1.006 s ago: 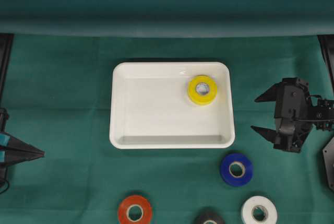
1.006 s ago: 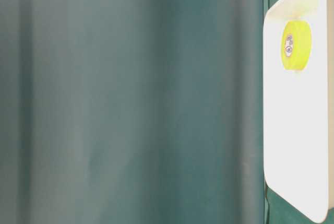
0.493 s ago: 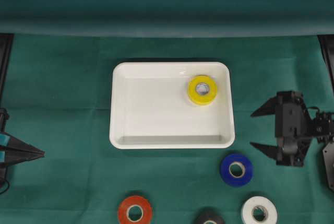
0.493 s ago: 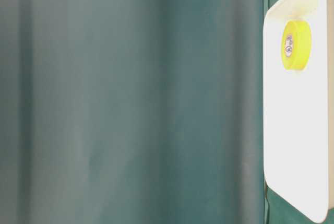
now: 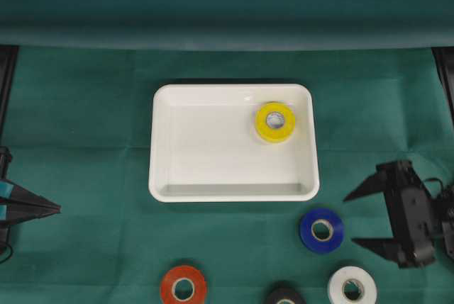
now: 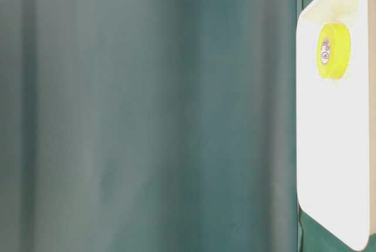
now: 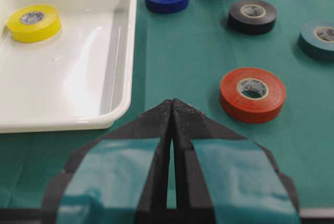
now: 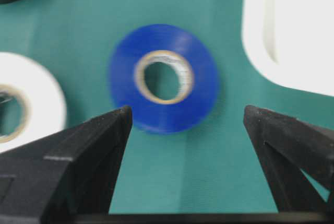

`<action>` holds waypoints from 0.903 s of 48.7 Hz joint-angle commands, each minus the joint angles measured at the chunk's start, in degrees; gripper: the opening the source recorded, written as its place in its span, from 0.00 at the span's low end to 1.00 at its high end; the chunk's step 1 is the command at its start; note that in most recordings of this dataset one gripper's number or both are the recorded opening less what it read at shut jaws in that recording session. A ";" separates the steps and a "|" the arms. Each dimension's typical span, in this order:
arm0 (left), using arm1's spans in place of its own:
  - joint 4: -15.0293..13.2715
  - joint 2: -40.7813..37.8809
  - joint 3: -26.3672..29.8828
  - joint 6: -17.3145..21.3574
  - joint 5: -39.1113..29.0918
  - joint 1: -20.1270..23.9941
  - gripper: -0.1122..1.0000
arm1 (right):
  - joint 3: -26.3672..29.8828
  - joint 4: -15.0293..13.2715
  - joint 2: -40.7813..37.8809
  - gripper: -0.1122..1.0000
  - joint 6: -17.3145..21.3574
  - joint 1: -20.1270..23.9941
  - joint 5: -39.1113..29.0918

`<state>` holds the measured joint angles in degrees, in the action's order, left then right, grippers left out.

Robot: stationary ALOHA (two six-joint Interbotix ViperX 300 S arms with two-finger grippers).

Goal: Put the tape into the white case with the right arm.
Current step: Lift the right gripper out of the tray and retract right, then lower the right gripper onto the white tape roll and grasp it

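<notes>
One yellow tape (image 5: 274, 121) lay inside the white case (image 5: 213, 194), in its far right corner. The right claw (image 5: 358, 219) hung spread wide and empty, beside the blue tape (image 5: 321, 229) just below the case. The black tape (image 5: 284, 295) was cut off below. The left claw (image 7: 171, 113), pressed together, barely showed left of the case.
</notes>
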<state>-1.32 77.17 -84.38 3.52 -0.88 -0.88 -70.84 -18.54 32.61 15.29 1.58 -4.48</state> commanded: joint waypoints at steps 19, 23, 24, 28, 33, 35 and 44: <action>-0.09 -0.44 0.44 0.00 0.62 0.18 0.10 | -2.46 0.18 3.87 0.76 0.00 6.42 0.53; -0.09 -0.44 0.35 0.00 0.62 0.18 0.10 | -2.90 0.18 4.48 0.76 0.00 6.68 0.53; 0.00 -0.44 0.35 0.00 0.62 0.18 0.10 | -2.99 0.09 4.57 0.76 0.00 6.77 0.53; -0.09 -0.44 0.35 0.00 0.62 0.18 0.10 | -3.16 0.18 4.66 0.76 0.00 7.12 0.53; -0.09 -0.44 0.35 0.00 0.70 0.18 0.10 | -3.08 0.18 4.66 0.76 0.00 7.38 0.53; -0.09 -0.44 0.35 0.00 0.70 0.18 0.10 | -3.08 0.18 4.66 0.76 0.00 7.47 0.53; -0.09 -0.44 0.35 0.00 0.70 0.26 0.10 | -2.99 0.18 4.66 0.76 0.00 7.91 0.53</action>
<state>-1.32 77.17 -84.73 3.43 -0.79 -0.88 -74.53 -18.54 37.27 15.29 9.14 -4.39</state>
